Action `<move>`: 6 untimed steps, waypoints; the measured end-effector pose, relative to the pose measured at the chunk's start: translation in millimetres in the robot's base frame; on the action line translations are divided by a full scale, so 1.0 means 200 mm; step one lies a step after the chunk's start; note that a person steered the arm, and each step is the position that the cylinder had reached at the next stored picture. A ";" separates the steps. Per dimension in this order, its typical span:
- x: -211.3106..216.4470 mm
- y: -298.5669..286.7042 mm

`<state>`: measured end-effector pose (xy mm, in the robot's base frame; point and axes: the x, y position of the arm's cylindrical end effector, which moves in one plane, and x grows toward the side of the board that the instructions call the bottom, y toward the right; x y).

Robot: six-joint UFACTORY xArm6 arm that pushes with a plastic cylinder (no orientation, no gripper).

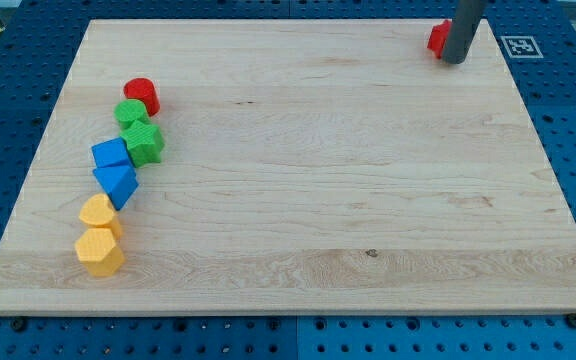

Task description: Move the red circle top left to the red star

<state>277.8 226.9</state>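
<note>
The red circle (142,95) sits near the board's left edge, at the top of a chain of blocks. The red star (436,39) is at the view's top right, mostly hidden behind the dark rod. My tip (454,61) rests on the board right beside the red star, touching or almost touching its near side. The tip is far to the right of the red circle.
Below the red circle runs a touching chain: a green block (130,112), a second green block (145,144), a blue block (110,153), a blue triangle (117,183), a yellow block (98,213), a yellow hexagon (100,251). The wooden board (308,170) lies on blue pegboard.
</note>
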 end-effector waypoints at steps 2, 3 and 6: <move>0.12 0.00; 0.24 -0.39; 0.24 -2.10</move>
<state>326.3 -192.1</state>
